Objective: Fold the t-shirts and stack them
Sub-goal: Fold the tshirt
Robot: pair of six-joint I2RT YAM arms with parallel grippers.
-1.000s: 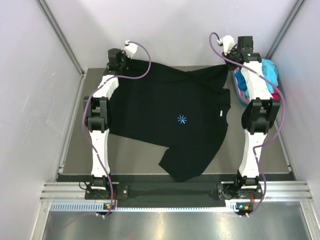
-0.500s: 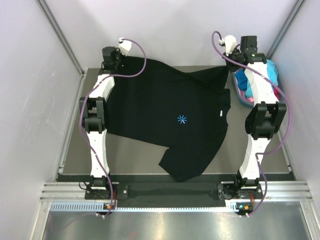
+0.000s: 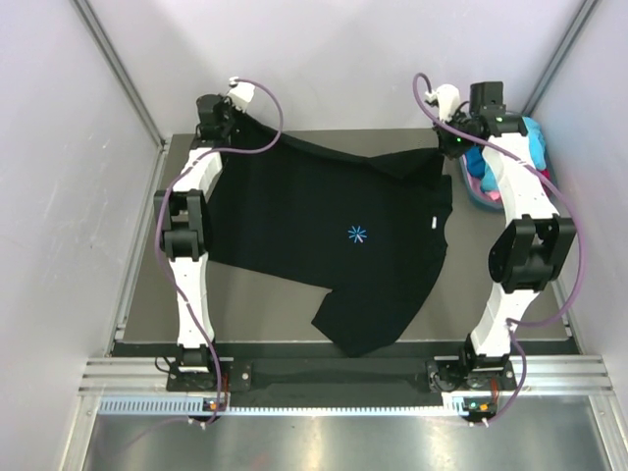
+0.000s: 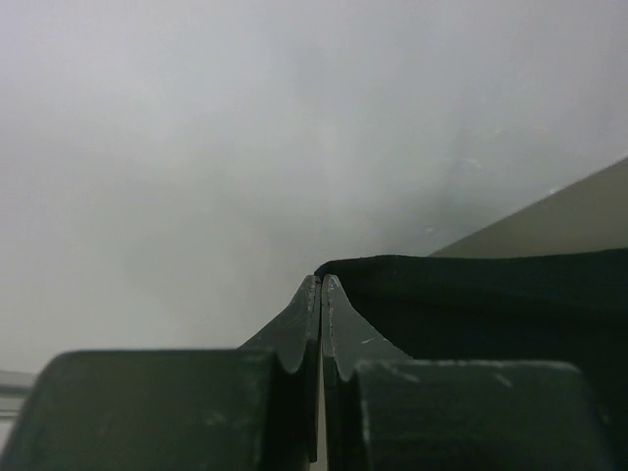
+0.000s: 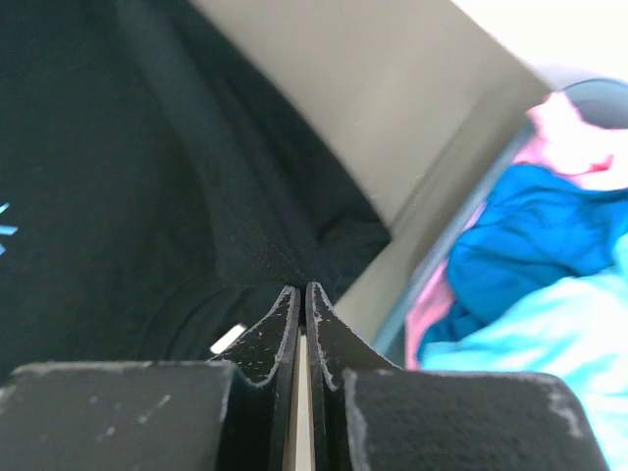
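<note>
Two pinches here: my left fingers (image 4: 294, 334) and right fingers (image 5: 270, 339) clamp the far edge of the big black starburst-logo t-shirt (image 3: 334, 226). That edge is now lifted well over the grey worktop (image 3: 255, 314), sagging in between, for folding.

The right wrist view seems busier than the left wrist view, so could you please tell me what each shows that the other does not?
Only the right wrist view shows the basket holding a blue shirt, a turquoise shirt and a pink shirt, plus a sliver of the light-blue logo on the black t-shirt. Only the left wrist view shows the pale wall filling most of its frame. Both show their own gripper, the right gripper and the left gripper, shut on an edge of the black t-shirt, with some of the table beyond.
</note>
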